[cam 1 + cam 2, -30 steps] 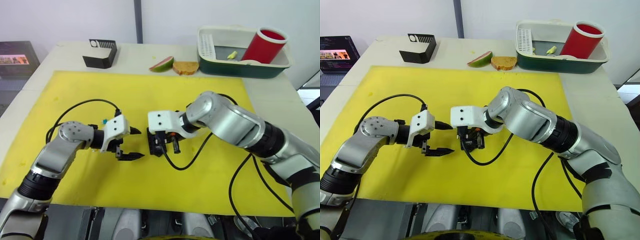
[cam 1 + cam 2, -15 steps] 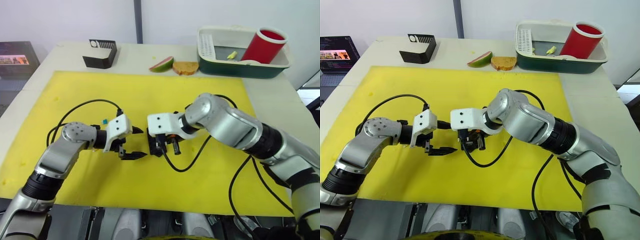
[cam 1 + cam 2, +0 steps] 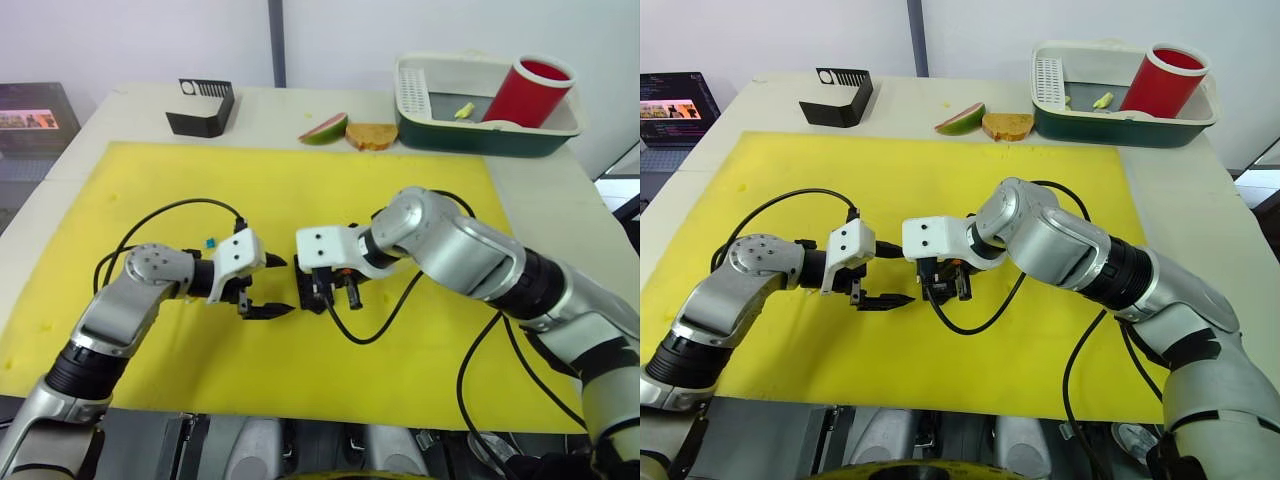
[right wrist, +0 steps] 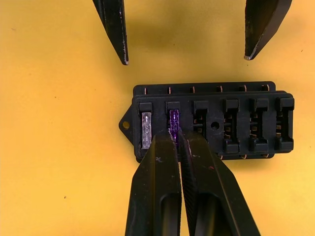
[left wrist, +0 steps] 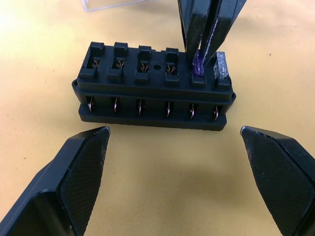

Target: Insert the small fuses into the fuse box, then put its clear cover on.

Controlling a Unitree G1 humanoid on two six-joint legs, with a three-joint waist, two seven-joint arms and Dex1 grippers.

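The black fuse box lies on the yellow mat. A clear fuse sits in its end slot and a purple fuse stands in the slot beside it. My right gripper comes down from above and is shut on the purple fuse. My left gripper is open, level with the mat just left of the box, one finger toward each end of it. An edge of the clear cover lies just beyond the box. A small blue fuse rests on the mat by my left wrist.
A black slotted holder stands at the back left. A fruit slice and a bread slice lie behind the mat. At the back right a green and white basin holds a red cup. Black cables loop around both wrists.
My left gripper has slid right toward the fuse box since one second ago, then held still. The right gripper stays over the box on the purple fuse.
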